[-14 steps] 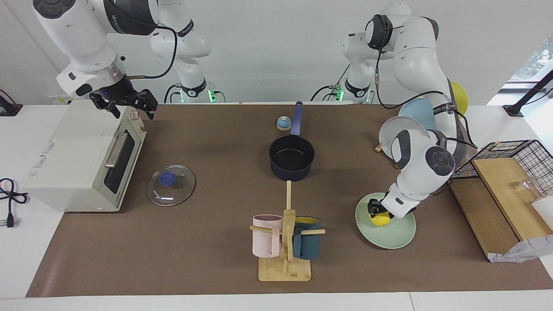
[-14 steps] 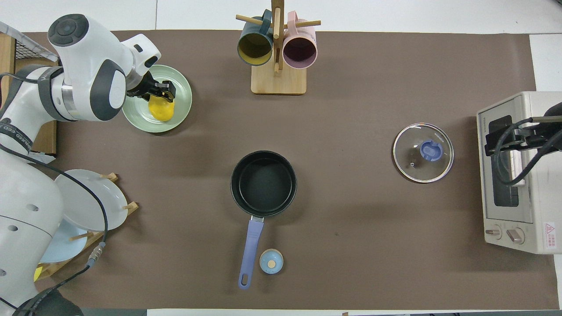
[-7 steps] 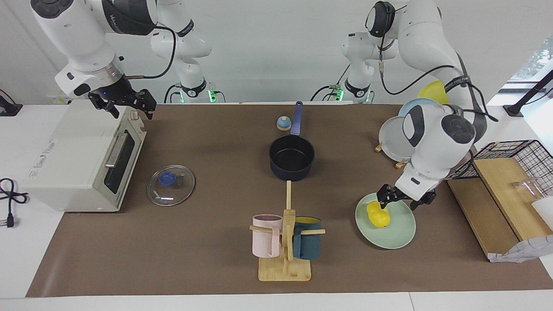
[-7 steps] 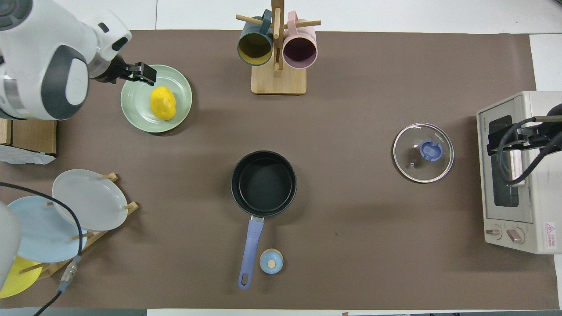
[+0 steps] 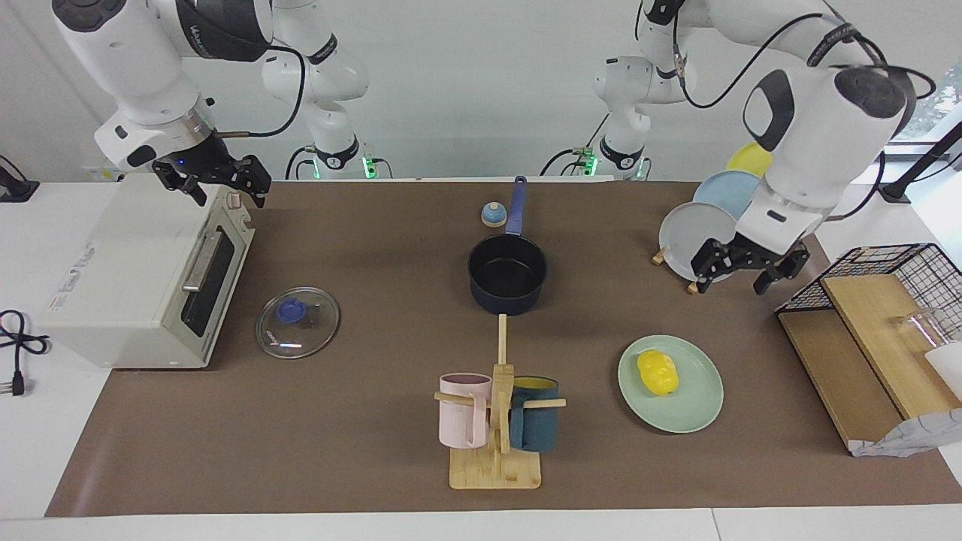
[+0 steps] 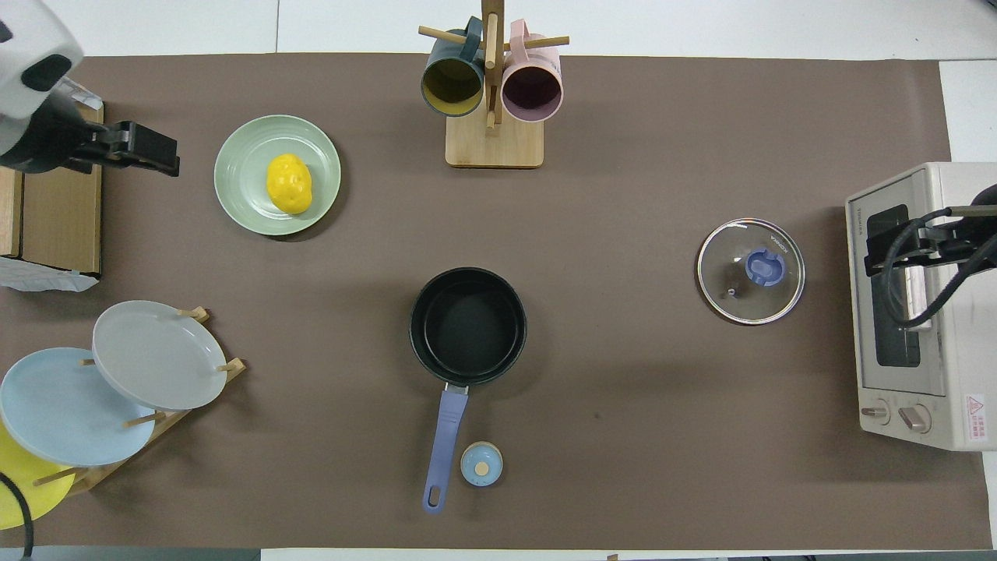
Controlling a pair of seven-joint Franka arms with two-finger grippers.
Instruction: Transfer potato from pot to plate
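The yellow potato [image 5: 657,372] [image 6: 289,183] lies on the mint-green plate [image 5: 695,406] [image 6: 241,156], toward the left arm's end of the table. At the middle of the table the navy pot [image 5: 507,304] [image 6: 467,326] stands empty, its handle pointing toward the robots. My left gripper [image 5: 733,285] [image 6: 160,149] hangs open and empty in the air, off the plate, over the mat beside the wooden boards. My right gripper [image 5: 233,199] [image 6: 876,253] waits open over the toaster oven.
A toaster oven [image 5: 143,278] stands at the right arm's end, a glass lid [image 5: 297,321] beside it. A mug stand [image 5: 496,421] is farther from the robots than the pot. A plate rack [image 5: 691,240], a wire basket [image 5: 887,263] and wooden boards [image 5: 834,376] are at the left arm's end.
My left gripper opened, let the potato go onto the plate, then rose and drew away toward the left arm's end. The right arm has stayed put.
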